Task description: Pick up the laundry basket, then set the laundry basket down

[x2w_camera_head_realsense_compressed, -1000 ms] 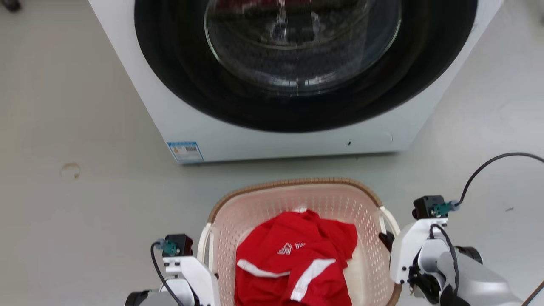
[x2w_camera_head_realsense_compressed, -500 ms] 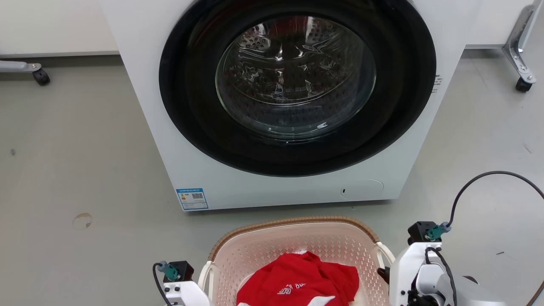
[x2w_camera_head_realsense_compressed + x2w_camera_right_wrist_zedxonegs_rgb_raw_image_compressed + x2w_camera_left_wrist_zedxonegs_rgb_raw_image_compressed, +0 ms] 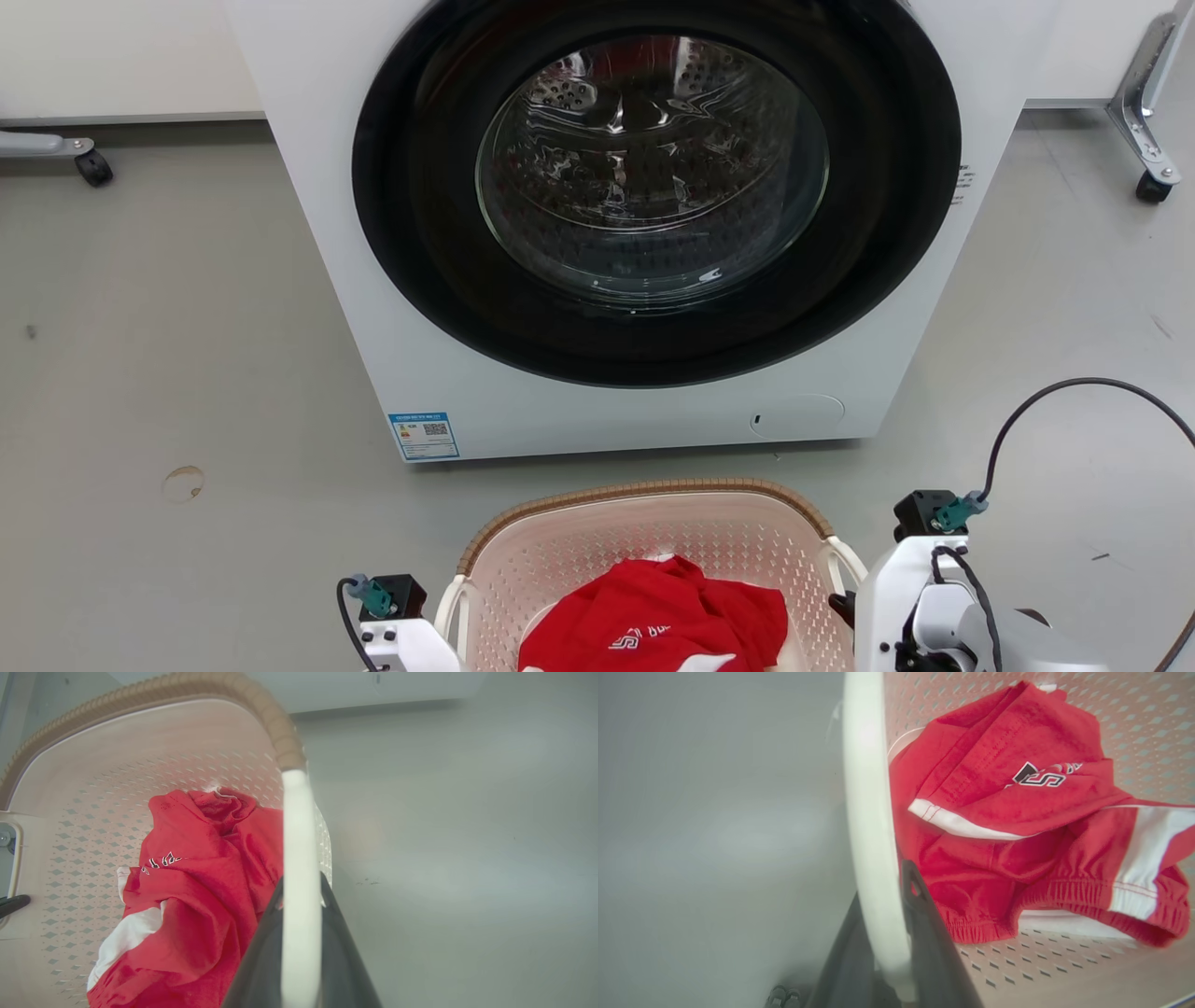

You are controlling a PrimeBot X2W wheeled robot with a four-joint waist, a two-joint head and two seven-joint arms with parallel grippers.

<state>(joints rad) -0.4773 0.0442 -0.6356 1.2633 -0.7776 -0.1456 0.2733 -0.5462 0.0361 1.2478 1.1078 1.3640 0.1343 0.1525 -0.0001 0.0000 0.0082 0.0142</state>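
The laundry basket (image 3: pixel 644 490), pale pink with a brown woven rim, lies at the bottom centre of the head view, just in front of the washer. A red garment with white stripes (image 3: pixel 658 625) lies inside it. My left gripper (image 3: pixel 882 886) is shut on the basket's white left handle (image 3: pixel 866 788), one dark finger on each side. The right gripper (image 3: pixel 302 882) is shut the same way on the white right handle (image 3: pixel 299 826). Both wrists (image 3: pixel 401 639) (image 3: pixel 910 597) flank the basket. Whether the basket rests on the floor I cannot tell.
A white front-loading washer (image 3: pixel 420 373) with a closed dark round door (image 3: pixel 653 187) stands close behind the basket. Caster wheels sit at far left (image 3: pixel 93 168) and far right (image 3: pixel 1148 185). Grey floor spreads on both sides. A black cable (image 3: pixel 1074 383) loops over my right arm.
The head camera has swung upward, so more of the washer shows and the basket lies lower in the picture. Both grippers keep their hold on the handles.
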